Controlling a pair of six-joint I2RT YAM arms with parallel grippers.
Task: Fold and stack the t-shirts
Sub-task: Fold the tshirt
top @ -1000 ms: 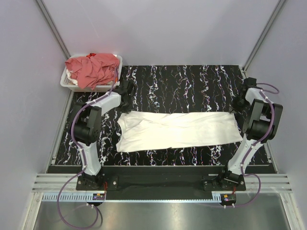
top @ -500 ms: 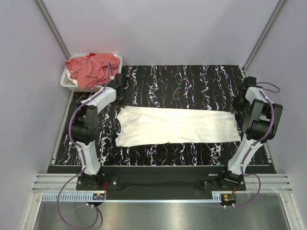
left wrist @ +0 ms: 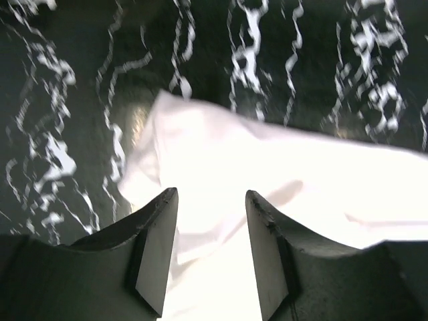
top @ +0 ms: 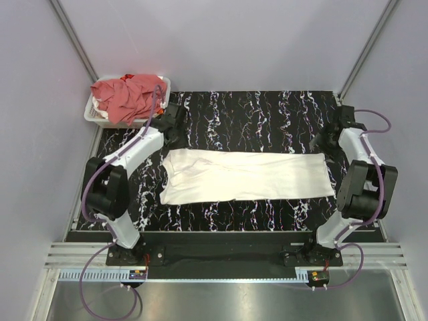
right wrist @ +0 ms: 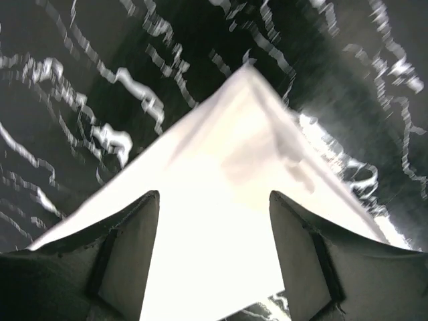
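A plain white t-shirt (top: pixel 247 175) lies as a long flat strip across the middle of the black marbled table (top: pixel 254 110). My left gripper (top: pixel 175 120) hovers just beyond the shirt's far left corner. In the left wrist view the left gripper (left wrist: pixel 210 194) is open, and the white shirt (left wrist: pixel 281 174) lies below and ahead of it. My right gripper (top: pixel 328 138) is above the shirt's far right corner. It (right wrist: pixel 214 195) stands open over that pointed white corner (right wrist: pixel 234 154), with nothing between the jaws. Salmon-red t-shirts (top: pixel 130 97) are heaped in the basket.
A white plastic basket (top: pixel 95 115) sits at the table's far left corner, close behind my left arm. Grey walls and metal frame posts enclose the table on three sides.
Both grippers went from shut to open and let go of the white shirt's far corners. The shirt settled flat and a little farther back, and both arms rose.
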